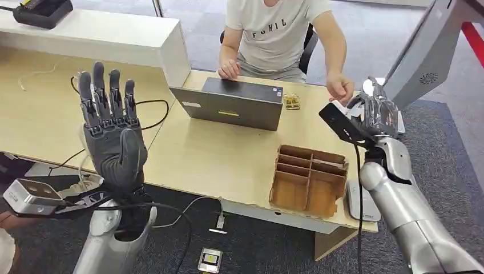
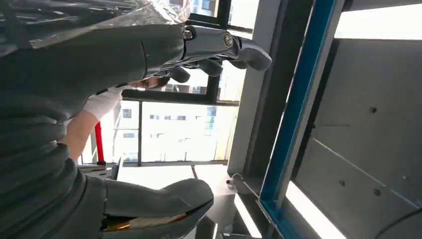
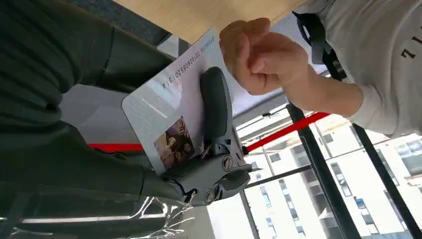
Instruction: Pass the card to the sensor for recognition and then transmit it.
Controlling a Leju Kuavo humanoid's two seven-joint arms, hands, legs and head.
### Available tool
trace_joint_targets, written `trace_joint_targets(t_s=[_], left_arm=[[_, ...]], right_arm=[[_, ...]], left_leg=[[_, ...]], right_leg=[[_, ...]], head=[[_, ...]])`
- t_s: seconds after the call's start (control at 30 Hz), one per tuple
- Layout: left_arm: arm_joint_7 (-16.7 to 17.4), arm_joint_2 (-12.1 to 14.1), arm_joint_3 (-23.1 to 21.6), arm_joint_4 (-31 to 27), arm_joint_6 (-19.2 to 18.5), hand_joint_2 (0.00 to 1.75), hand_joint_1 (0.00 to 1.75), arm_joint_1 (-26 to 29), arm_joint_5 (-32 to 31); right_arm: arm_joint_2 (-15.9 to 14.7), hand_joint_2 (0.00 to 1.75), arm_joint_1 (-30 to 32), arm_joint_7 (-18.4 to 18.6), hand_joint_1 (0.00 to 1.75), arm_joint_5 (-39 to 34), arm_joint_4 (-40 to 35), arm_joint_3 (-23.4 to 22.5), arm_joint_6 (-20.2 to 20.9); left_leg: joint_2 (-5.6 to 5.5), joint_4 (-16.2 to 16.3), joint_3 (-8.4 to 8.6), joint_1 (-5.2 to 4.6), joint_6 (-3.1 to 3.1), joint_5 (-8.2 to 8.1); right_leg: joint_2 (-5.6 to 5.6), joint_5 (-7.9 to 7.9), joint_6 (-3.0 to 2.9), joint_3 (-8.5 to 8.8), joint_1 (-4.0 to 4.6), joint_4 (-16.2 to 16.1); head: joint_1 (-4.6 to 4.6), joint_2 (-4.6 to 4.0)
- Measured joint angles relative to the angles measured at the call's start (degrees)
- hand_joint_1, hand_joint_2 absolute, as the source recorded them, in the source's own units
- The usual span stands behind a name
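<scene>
Quick count of what's on show. One person [image 1: 278, 34] sits at the far side of the desk, with two of their hands out: one [image 1: 228, 69] by the laptop and one [image 1: 341, 89] near the robot's right hand. Two robot hands: the left hand [image 1: 111, 134] and the right hand [image 1: 374, 117]. One card [image 3: 171, 124], seen in the right wrist view. One laptop [image 1: 231, 103]. One wooden divider tray [image 1: 308, 181]. One small gold-coloured item [image 1: 291, 101] beside the laptop, can't tell what it is. One black device [image 1: 43, 11] on the white counter. One small grey box [image 1: 210, 260] on the floor.
</scene>
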Motion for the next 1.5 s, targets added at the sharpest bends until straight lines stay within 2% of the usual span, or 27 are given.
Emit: trace_joint_targets(t_s=[0.23, 0.53, 0.8, 0.9, 1.07, 1.27, 1.5], left_arm=[[0.00, -0.37, 0.76, -0.11, 1.09, 1.75, 0.00, 0.15, -1.11], [0.00, -0.48, 2.03, -1.37, 4.17, 1.75, 0.00, 1.80, -2.27], [-0.02, -0.33, 2.71, -2.73, 5.35, 1.75, 0.00, 3.75, -2.47], [-0.02, 0.15, 2.71, -3.37, 7.04, 1.75, 0.00, 4.46, -2.23], [-0.02, 1.40, 2.69, -4.68, 10.45, 1.75, 0.00, 5.39, -2.25], [-0.02, 2.93, 2.38, -6.03, 13.03, 1.75, 0.00, 5.45, -1.86], [-0.02, 4.04, 1.84, -7.37, 14.89, 1.75, 0.00, 5.61, -2.62]], right_arm=[[-0.52, 1.75, 1.59, -2.56, 1.75, -1.92, -3.97, -0.83, 0.74], [-4.09, 1.75, 8.31, -1.57, 1.75, -4.22, -17.04, -2.84, 0.72], [-8.70, 1.75, 17.45, 0.94, 1.75, -5.86, -28.23, -6.53, -2.25], [-10.92, 1.75, 22.79, 3.08, 1.75, -6.30, -33.07, -9.09, -5.22], [-13.60, 1.75, 33.28, 3.83, 1.75, -6.95, -39.06, -14.21, -8.94], [-14.38, 1.75, 41.53, 3.83, 1.75, -7.45, -43.63, -17.99, -11.54], [-13.57, 1.75, 44.58, 1.70, 1.75, -11.06, -43.93, -18.71, -12.70]], left_leg=[[0.00, 0.00, 0.00, 0.00, 0.00, 0.00], [0.00, 0.01, 0.00, -0.01, 0.00, -0.01], [-0.01, 0.00, 0.02, -0.01, 0.01, -0.02], [-0.06, 0.00, 0.01, 0.00, 0.01, -0.01], [-0.03, -0.02, -0.02, 0.00, 0.03, -0.06], [-0.01, -0.05, -0.03, 0.00, 0.04, -0.07], [-0.01, -0.05, -0.01, 0.00, 0.03, -0.04]], right_leg=[[0.00, 0.00, 0.00, 0.00, 0.00, 0.00], [-0.01, -0.01, 0.00, 0.01, 0.00, -0.01], [-0.01, -0.01, 0.00, 0.01, -0.01, -0.02], [-0.10, -0.05, 0.03, 0.06, 0.00, -0.04], [-0.04, -0.05, 0.03, 0.04, -0.01, -0.04], [-0.04, -0.06, 0.03, 0.03, -0.01, -0.04], [-0.03, -0.04, 0.02, 0.04, -0.01, -0.04]], head=[[0.00, 0.00], [0.02, 0.00], [0.00, 0.00], [0.04, 0.00], [0.02, 0.00], [-0.02, 0.00], [0.00, 0.00]])
